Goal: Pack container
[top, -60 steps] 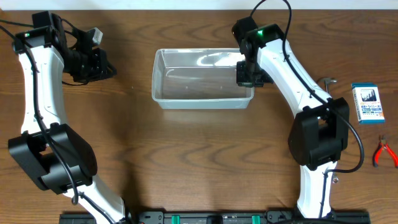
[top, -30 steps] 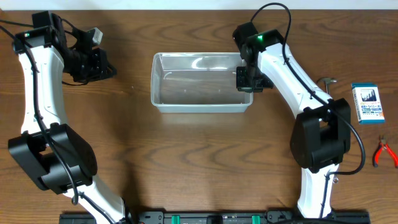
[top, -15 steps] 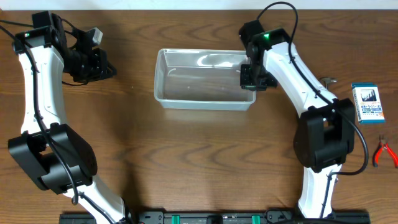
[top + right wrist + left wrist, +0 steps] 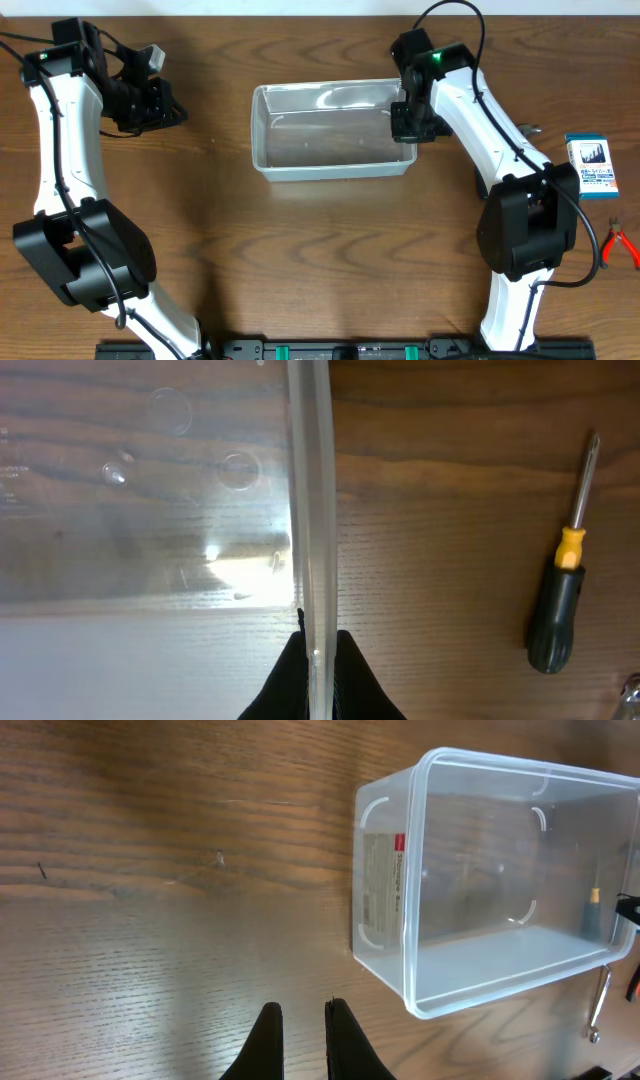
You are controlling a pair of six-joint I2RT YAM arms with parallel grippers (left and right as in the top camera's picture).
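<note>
The container (image 4: 300, 165) is a clear rectangular plastic tub at the table's middle, and it holds nothing. My right gripper (image 4: 410, 122) is shut on its right wall, one finger inside and one outside, with the rim (image 4: 312, 510) running between the fingertips (image 4: 318, 660). My left gripper (image 4: 168, 106) hovers left of the tub with its fingers (image 4: 300, 1025) close together and nothing between them. The tub also shows in the left wrist view (image 4: 390, 900), with a label on its near wall.
A screwdriver (image 4: 560, 600) with a black and yellow handle lies right of the tub, mostly hidden under my right arm from above. A blue-and-white box (image 4: 590, 167) and red pliers (image 4: 615, 245) lie at the right edge.
My right gripper has dragged the container a little to the right. The left arm has not moved.
</note>
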